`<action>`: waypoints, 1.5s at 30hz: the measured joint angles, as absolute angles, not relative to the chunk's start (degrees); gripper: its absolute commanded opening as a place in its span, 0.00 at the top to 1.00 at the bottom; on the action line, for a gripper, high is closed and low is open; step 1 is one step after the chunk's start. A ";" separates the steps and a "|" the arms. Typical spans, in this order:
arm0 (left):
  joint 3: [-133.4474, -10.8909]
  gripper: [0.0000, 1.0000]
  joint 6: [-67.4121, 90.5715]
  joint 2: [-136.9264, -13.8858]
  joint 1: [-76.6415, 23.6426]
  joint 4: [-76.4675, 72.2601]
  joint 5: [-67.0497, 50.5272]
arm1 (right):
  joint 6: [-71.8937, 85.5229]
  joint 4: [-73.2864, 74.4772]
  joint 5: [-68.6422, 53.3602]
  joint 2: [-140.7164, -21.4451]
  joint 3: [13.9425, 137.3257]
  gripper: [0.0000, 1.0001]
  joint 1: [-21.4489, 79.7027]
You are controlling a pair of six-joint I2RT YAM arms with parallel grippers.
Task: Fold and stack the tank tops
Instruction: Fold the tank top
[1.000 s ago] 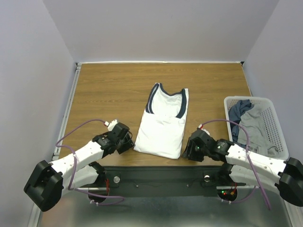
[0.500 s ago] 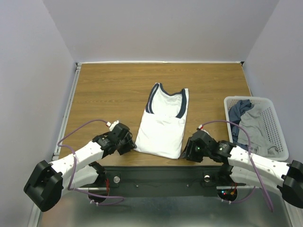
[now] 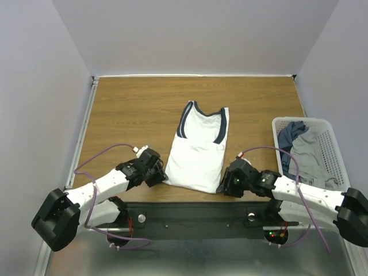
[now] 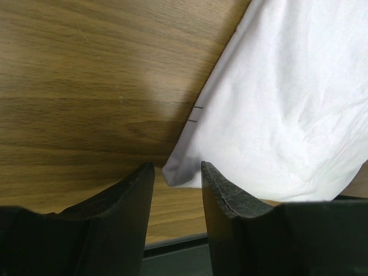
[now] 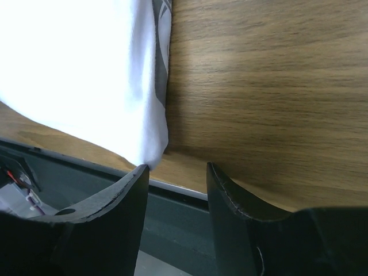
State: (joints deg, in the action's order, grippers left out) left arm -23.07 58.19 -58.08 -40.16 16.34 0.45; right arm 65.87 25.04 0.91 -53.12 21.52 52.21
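While white basket (image 3: 334,156) holds crumpled grey top (image 3: 310,158), blue top (image 3: 290,133)

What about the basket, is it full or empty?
Partly full: grey cloth and dark blue cloth lie inside the basket.

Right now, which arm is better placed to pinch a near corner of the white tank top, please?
Left, probably. The tank top has its corner between the open fingers of the left end effector; the right end effector has the corner beside one finger, its gap over bare table.
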 measured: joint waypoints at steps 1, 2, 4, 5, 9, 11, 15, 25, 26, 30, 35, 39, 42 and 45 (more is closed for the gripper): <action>-23.42 0.51 58.04 -58.78 -40.32 16.10 0.45 | 66.06 24.58 0.91 -53.69 21.52 0.49 52.38; -23.62 0.53 57.93 -59.27 -40.42 15.92 0.45 | 66.13 24.25 0.95 -54.08 21.52 0.50 52.62; -24.03 0.53 57.74 -60.07 -40.62 15.51 0.45 | 66.37 23.44 1.08 -54.83 21.52 0.50 52.93; -24.05 0.54 57.65 -60.40 -40.73 15.20 0.47 | 66.74 22.74 1.10 -55.40 21.54 0.50 53.08; -24.38 0.58 57.36 -61.25 -40.84 14.74 0.43 | 67.70 20.84 1.39 -56.53 21.54 0.53 53.74; -24.43 0.62 57.23 -61.69 -40.93 14.46 0.43 | 68.05 20.34 1.61 -56.95 21.54 0.54 53.84; -24.45 0.69 57.08 -62.28 -41.21 13.82 0.34 | 69.08 18.63 1.78 -58.15 21.54 0.55 54.15; -24.05 0.94 56.86 -62.85 -41.95 12.03 -0.89 | 70.13 15.90 3.16 -60.69 21.52 0.82 54.52; -24.05 0.95 56.75 -62.85 -42.04 11.97 -1.08 | 70.11 15.94 3.38 -60.84 21.52 0.92 54.52; -24.01 1.00 56.51 -62.83 -42.85 11.68 -1.72 | 69.32 16.03 3.92 -61.23 21.58 1.00 54.52; -23.97 1.00 56.84 -61.78 -44.95 11.84 -1.98 | 66.46 19.27 4.08 -61.06 23.09 1.00 54.52; -23.94 1.00 58.67 -59.37 -48.25 12.21 -1.96 | 64.62 24.14 4.10 -58.98 24.93 1.00 56.01; -23.94 1.00 60.23 -57.74 -50.81 13.19 -1.34 | 64.88 27.31 4.62 -58.08 26.48 1.00 59.55; -24.16 1.00 62.24 -56.53 -54.19 15.31 -0.19 | 65.95 30.02 6.09 -58.15 28.51 1.00 64.93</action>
